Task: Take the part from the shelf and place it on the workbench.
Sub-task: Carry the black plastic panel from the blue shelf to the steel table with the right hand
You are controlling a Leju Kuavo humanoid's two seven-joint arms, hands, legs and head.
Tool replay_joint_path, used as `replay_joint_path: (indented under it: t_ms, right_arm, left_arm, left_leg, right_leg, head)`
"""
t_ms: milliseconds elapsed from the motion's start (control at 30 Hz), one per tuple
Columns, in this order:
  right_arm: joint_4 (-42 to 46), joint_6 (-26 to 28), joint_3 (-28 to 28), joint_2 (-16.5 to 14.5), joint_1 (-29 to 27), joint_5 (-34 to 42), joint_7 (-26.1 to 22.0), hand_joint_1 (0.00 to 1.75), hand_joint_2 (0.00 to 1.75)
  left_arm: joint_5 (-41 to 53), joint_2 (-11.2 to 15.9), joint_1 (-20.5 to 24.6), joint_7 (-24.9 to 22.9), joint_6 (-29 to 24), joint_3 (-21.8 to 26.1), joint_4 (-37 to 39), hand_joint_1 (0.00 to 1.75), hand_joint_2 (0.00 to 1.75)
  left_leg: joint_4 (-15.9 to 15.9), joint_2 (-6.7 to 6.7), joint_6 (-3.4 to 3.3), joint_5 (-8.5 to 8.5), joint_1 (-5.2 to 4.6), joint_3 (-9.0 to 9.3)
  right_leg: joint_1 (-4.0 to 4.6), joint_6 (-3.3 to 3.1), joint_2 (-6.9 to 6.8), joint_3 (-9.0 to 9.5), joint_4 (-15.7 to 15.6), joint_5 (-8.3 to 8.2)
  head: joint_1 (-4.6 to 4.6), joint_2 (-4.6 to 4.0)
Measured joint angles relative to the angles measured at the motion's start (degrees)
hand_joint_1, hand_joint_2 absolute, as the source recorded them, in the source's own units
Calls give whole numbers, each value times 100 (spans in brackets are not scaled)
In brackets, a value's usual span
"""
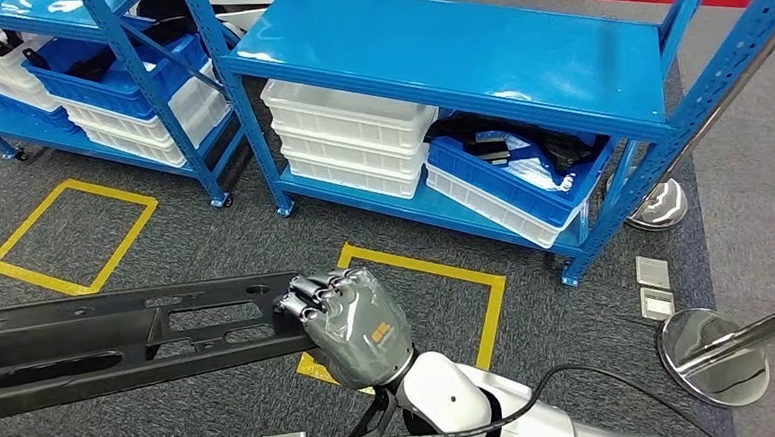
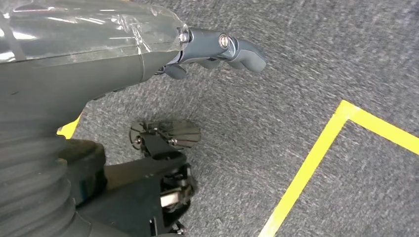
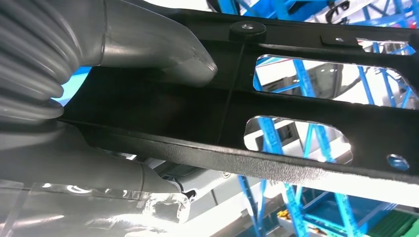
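The part [image 1: 119,338] is a long flat black plastic bar with slotted cut-outs, held level above the carpet and running off the left edge of the head view. My right hand [image 1: 354,325] grips its right end, fingers curled over the top edge. In the right wrist view the thumb [image 3: 163,49] presses one face of the part [image 3: 296,103] and the fingers lie under it. My left hand [image 2: 99,54] hangs over the grey carpet, holding nothing, its fingers [image 2: 237,49] stretched out and a little bent.
A blue metal shelf [image 1: 455,45] stands ahead with stacked white bins [image 1: 354,135] and a blue bin [image 1: 522,176] of dark parts on its lower level. A second shelf [image 1: 86,84] is at the left. Yellow floor squares [image 1: 69,235] are at the left and centre, and chrome post bases [image 1: 711,357] are at the right.
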State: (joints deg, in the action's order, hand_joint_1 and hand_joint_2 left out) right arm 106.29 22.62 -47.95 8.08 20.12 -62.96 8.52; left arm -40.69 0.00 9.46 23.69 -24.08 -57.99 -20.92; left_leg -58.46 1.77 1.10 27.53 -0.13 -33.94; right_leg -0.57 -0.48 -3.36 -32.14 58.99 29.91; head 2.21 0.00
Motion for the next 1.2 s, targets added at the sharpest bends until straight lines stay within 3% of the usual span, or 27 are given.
replay_joint_path:
  t_ms: [67, 133, 200, 267, 300, 333, 367, 400, 467, 533, 600, 633, 700, 767, 800, 833, 867, 933, 1000, 1100, 1167, 1200]
  right_arm:
    - [0, 0, 0, -1, 3, 1, 0, 175, 175]
    - [0, 1, 0, -1, 9, 1, -1, 175, 175]
    - [0, 2, 0, -1, 10, 2, -2, 175, 175]
    - [-5, 1, 0, 2, -2, 3, -2, 175, 175]
    - [-12, 1, 0, 4, -9, 3, -2, 175, 175]
    - [-21, 1, 0, 5, -13, 3, -2, 175, 175]
    - [-29, 1, 0, 5, -14, 3, -1, 175, 175]
    - [-34, 2, 0, 5, -13, 2, -2, 175, 175]
    - [-37, 3, 0, 4, -11, 1, -2, 175, 175]
    - [-38, 3, 0, 2, -14, 1, -3, 175, 175]
    - [-39, 2, 0, 1, -15, 1, -2, 175, 175]
    - [-39, 2, 0, -2, -12, 1, -2, 175, 175]
    - [-39, 2, 0, -10, -6, 1, -1, 175, 175]
    - [-39, 2, 0, -16, -7, 1, 1, 175, 175]
    - [-39, 2, 0, -16, -9, 1, 2, 175, 175]
    - [-39, 2, 0, -16, -9, 1, 2, 175, 175]
    - [-39, 2, 0, -17, -9, 1, 2, 175, 175]
    - [-39, 3, 0, -23, -6, 1, 2, 175, 175]
    - [-39, 3, 0, -30, -4, 2, 2, 175, 175]
    - [-39, 2, 0, -32, -1, 2, 2, 175, 175]
    - [-39, 2, 0, -32, 5, 1, 2, 175, 175]
    - [-39, 2, 0, -31, 9, 0, 2, 175, 175]
  left_arm:
    - [-1, 0, -11, 0, -3, 0, 0, 0, 175]
    - [-2, 1, -7, 1, -7, 1, 0, 0, 175]
    - [-3, 2, 5, 2, -9, 2, 0, 0, 175]
    - [-4, 1, 7, 2, -9, 2, 1, 0, 175]
    - [-4, 0, 5, 2, -9, 2, 2, 0, 175]
    - [-4, 1, 2, 2, -9, 2, 3, 0, 175]
    - [-5, 1, 1, 2, -9, 2, 4, 0, 175]
    - [-5, 1, 1, 2, -9, 2, 4, 0, 175]
    - [-7, 1, 6, 2, -9, 2, 4, 0, 175]
    - [-9, 2, 6, 1, -9, 2, 4, 0, 175]
    - [-11, 5, -5, 0, -9, 1, 4, 0, 175]
    - [-12, 9, -10, 0, -9, 1, 4, 0, 175]
    - [-13, 15, -4, 0, -9, 0, 4, 0, 175]
    - [-16, 15, 4, 0, -9, 0, 4, 0, 175]
    - [-18, 15, 2, 0, -9, 0, 5, 0, 175]
    - [-20, 15, -3, 0, -10, 0, 6, 0, 175]
    - [-21, 15, -8, 0, -11, 0, 6, 0, 175]
    - [-22, 17, -8, 0, -15, 0, 7, 0, 175]
    - [-21, 20, 5, 0, -16, 0, 6, 0, 175]
    - [-23, 22, 3, 0, -19, 0, 6, 0, 175]
    - [-26, 23, 2, 0, -22, 1, 7, 0, 175]
    - [-27, 24, 8, 0, -25, 1, 7, 0, 175]
  left_leg:
    - [42, -63, -55, -28, 13, 2]
    - [113, -114, -131, -66, 47, 34]
    - [144, -162, -177, -85, 57, 50]
    - [140, -229, -191, -83, 51, 49]
    - [133, -276, -192, -80, 51, 48]
    - [122, -322, -188, -76, 56, 47]
    - [101, -376, -175, -66, 66, 46]
    - [69, -425, -153, -48, 81, 44]
    - [-32, -516, -83, 4, 87, 5]
    - [-94, -578, -20, 24, 83, -48]
    - [-100, -601, 28, 21, 96, -64]
    - [-160, -544, 56, 64, 91, -83]
    - [-580, -366, 114, 308, 82, -254]
    - [-1318, -250, 147, 643, 81, -598]
    - [-1602, -236, 148, 731, 82, -738]
    - [-1695, -231, 135, 712, 79, -788]
    - [-1568, -227, 109, 591, 72, -727]
    - [-807, -138, 12, 205, 30, -360]
    - [-201, -8, -68, 10, -39, -85]
    - [-37, -37, -113, -6, -64, -45]
    - [62, -100, -156, -53, -22, -5]
    - [105, -128, -179, -75, 1, 17]
  right_leg:
    - [-3, 59, -24, 23, -13, 17]
    - [-11, 103, 98, -29, 160, 170]
    - [-18, 111, 262, -261, 682, 478]
    - [-19, 116, 317, -608, 1386, 766]
    - [-22, 123, 326, -736, 1622, 809]
    - [-27, 130, 329, -767, 1651, 743]
    - [-36, 136, 335, -690, 1455, 570]
    - [-52, 145, 362, -513, 1064, 329]
    - [-77, 153, 494, -199, 371, 46]
    - [-68, 121, 567, -128, 177, 33]
    - [-59, 54, 502, -136, 171, 14]
    - [-65, 22, 464, -130, 163, 5]
    - [-77, -27, 369, -119, 146, -5]
    - [-58, -52, 273, -118, 147, 4]
    - [-49, -59, 225, -116, 148, 10]
    - [-38, -68, 180, -110, 149, 18]
    - [-27, -73, 140, -98, 149, 27]
    - [-11, -73, 66, -56, 143, 54]
    - [6, -48, 5, -32, 132, 75]
    - [13, 19, -76, -10, 94, 86]
    - [9, 71, 35, -39, 217, 201]
    - [7, 89, 135, -129, 432, 338]
  head:
    - [1, 0]
    - [13, 0]
    - [41, 0]
    - [68, 0]
    - [79, 0]
    - [83, 0]
    - [88, 0]
    - [93, 0]
    - [106, 0]
    - [107, 0]
    - [96, 0]
    - [78, 0]
    - [30, 0]
    - [-6, 0]
    - [-9, 0]
    - [-10, 0]
    - [-11, 0]
    - [-10, 0]
    - [-7, 0]
    - [-9, 0]
    - [-3, 0]
    - [9, 0]
